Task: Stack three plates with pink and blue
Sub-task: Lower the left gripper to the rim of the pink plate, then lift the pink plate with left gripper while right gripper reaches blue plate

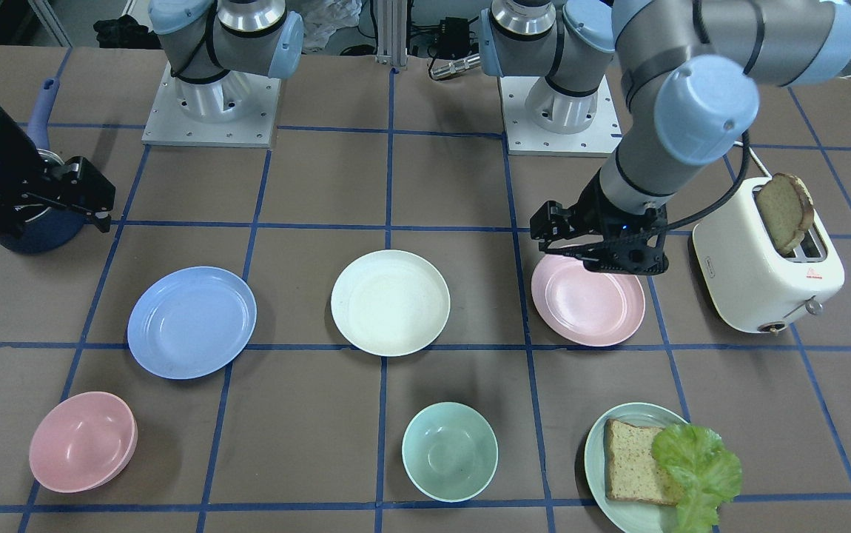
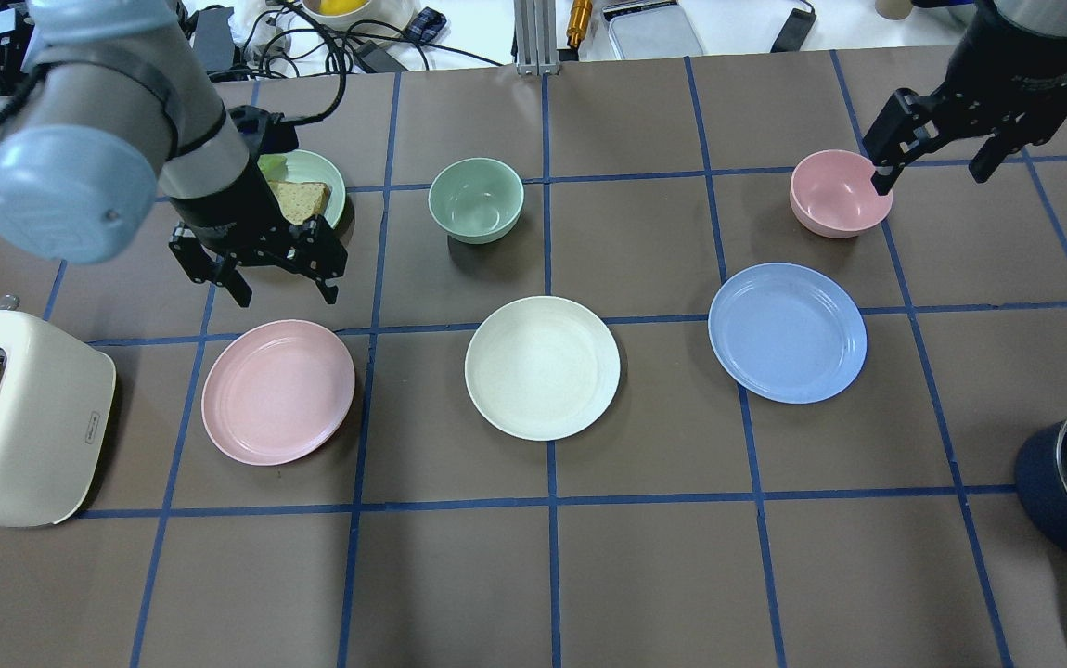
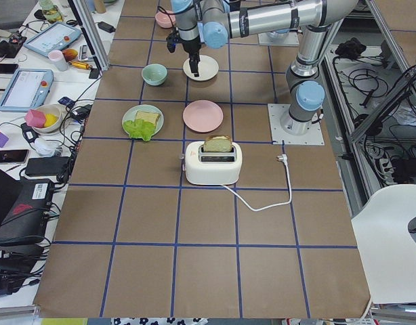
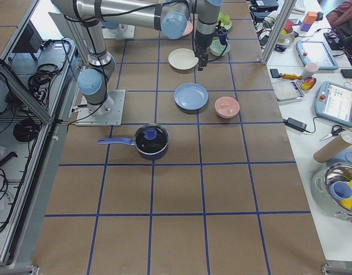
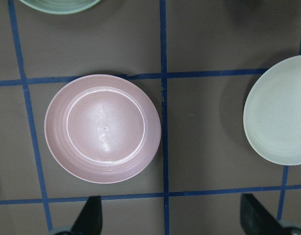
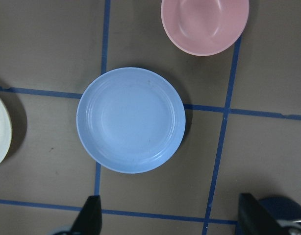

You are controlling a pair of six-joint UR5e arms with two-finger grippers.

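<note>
Two UR5e arms hang poised, wrists turned so both tools point straight down. The left arm [image 2: 97,139] folds sharply at the elbow. Its left gripper [image 2: 285,295] is held in the air, black fingers [image 5: 91,218] spread wide and empty. The right arm [image 2: 1025,37] reaches farther forward. Its right gripper [image 2: 931,176] is also raised, fingers [image 6: 90,215] parted with nothing gripped. Neither gripper is in contact with any surface.
</note>
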